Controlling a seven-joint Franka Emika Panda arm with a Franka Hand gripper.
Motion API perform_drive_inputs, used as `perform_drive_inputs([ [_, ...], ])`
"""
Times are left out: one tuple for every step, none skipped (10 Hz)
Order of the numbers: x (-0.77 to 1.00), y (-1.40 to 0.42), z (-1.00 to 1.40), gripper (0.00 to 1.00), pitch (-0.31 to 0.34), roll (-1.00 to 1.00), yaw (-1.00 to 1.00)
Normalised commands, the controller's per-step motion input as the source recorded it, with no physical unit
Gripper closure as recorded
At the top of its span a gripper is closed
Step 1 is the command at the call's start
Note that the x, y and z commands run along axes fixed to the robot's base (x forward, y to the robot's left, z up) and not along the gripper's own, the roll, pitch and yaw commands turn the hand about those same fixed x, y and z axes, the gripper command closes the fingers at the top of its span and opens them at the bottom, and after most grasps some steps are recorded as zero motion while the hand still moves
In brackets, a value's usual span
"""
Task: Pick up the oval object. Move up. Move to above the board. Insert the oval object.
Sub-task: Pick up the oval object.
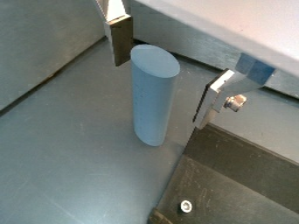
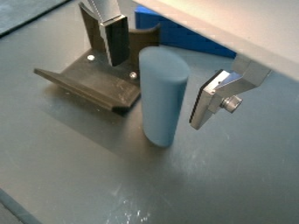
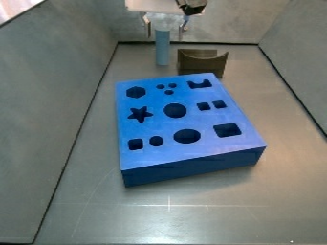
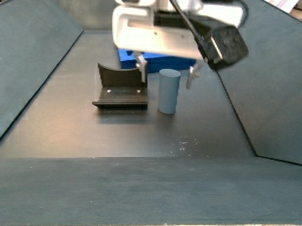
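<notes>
The peg [image 1: 153, 94] is standing upright on the floor beside the fixture [image 2: 96, 80], beyond the board [image 3: 183, 120]. The pincer [image 1: 170, 63] is straddling its top, spread, not touching. Looks stiff, smooth, probably slippery; I'd grip its flatter sides, high up.

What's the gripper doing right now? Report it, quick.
Gripper: open, its fingers straddle the upright oval object with gaps on both sides, holding nothing yet.
</notes>
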Motion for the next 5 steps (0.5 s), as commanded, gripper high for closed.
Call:
perform_drive_inputs([
  [0.00, 0.00, -0.01, 0.00, 0.000, 0.01, -0.01],
  [0.00, 0.00, 0.00, 1.00, 0.000, 0.00, 0.00],
  [0.00, 0.00, 0.00, 1.00, 0.000, 0.00, 0.00],
  [0.00, 0.00, 0.00, 1.00, 0.000, 0.00, 0.00],
  [0.00, 0.00, 0.00, 1.00, 0.000, 0.00, 0.00],
])
